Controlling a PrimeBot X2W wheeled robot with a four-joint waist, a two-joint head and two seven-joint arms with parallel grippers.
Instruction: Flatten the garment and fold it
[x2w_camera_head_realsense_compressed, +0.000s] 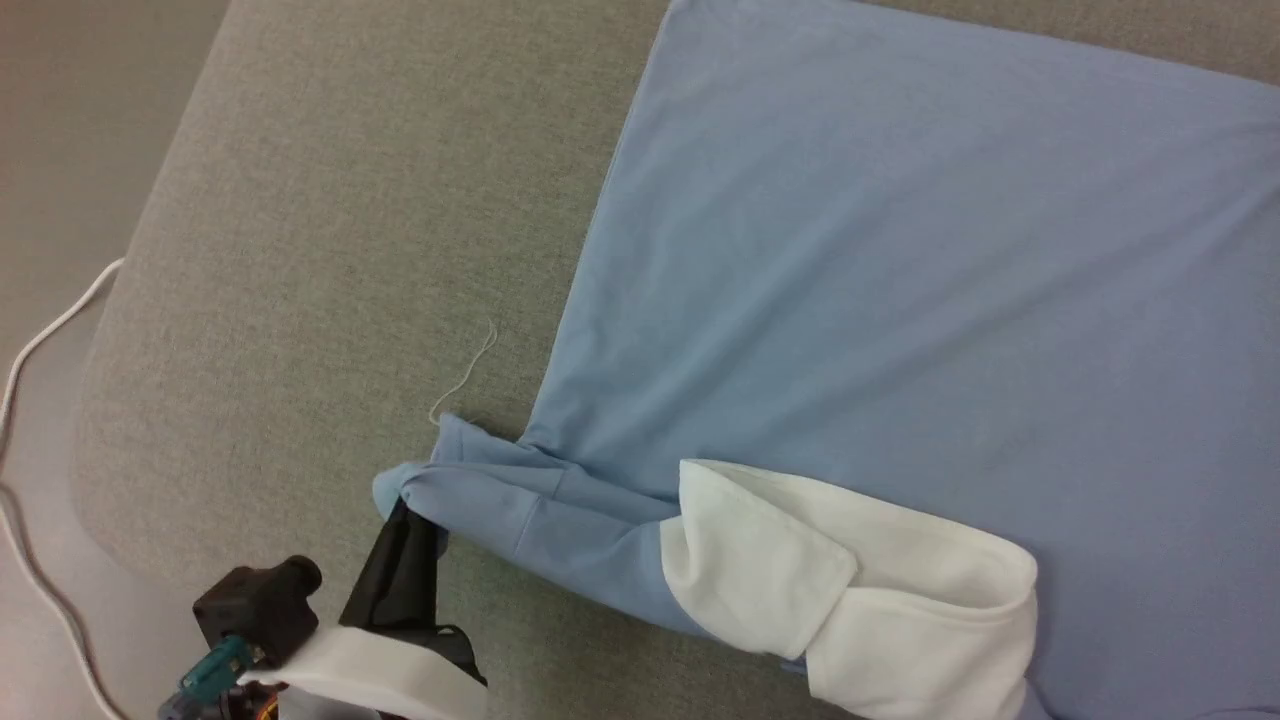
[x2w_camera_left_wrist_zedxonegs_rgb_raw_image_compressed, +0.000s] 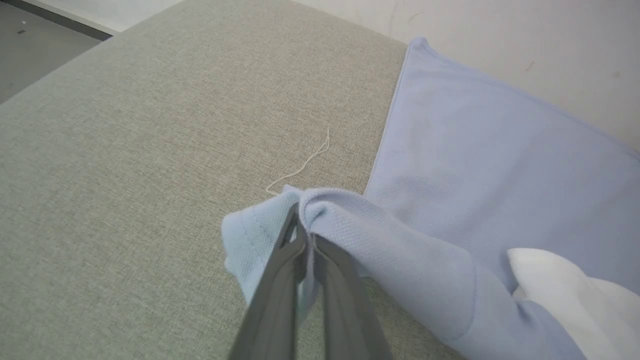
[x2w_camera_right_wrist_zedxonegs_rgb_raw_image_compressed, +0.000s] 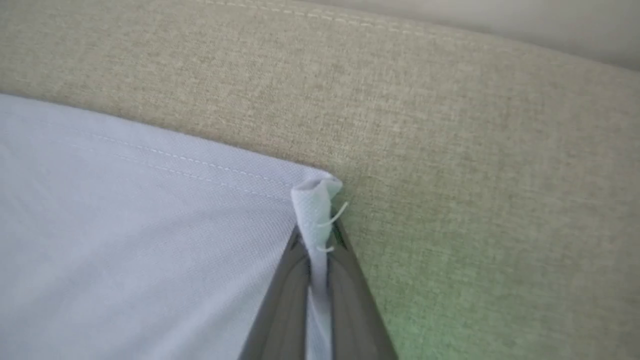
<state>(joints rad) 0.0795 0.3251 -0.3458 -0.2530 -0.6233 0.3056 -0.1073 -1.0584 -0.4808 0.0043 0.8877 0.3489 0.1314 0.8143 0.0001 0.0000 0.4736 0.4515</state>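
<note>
So the garment (x2w_camera_head_realsense_compressed: 850, 250), a light blue polo, is lying mostly flat on the grey fabric-covered surface (x2w_camera_head_realsense_compressed: 330, 250). The white collar (x2w_camera_head_realsense_compressed: 850, 590) is at the near end and the body runs away up and to the right in the head view. The left gripper (x2w_camera_head_realsense_compressed: 405, 505) has its fingers pinched tight on the very end of the sleeve (x2w_camera_head_realsense_compressed: 520, 500), which is bunched and rolled instead of spread out. The right gripper (x2w_camera_right_wrist_zedxonegs_rgb_raw_image_compressed: 320, 235) is clamped together on a stitched hem corner (x2w_camera_right_wrist_zedxonegs_rgb_raw_image_compressed: 315, 195), with cloth squeezed up between the fingers. The shirt sits to the right of the left fingers, long axis collar-to-hem, and the left arm is nearer the messy bit. My guess is the next pull has to go leftwards, away from the body, to open that sleeve while the right hangs onto the hem. There's a loose thread (x2w_camera_head_realsense_compressed: 465, 375) just beside the sleeve; it looks harmless.
</note>
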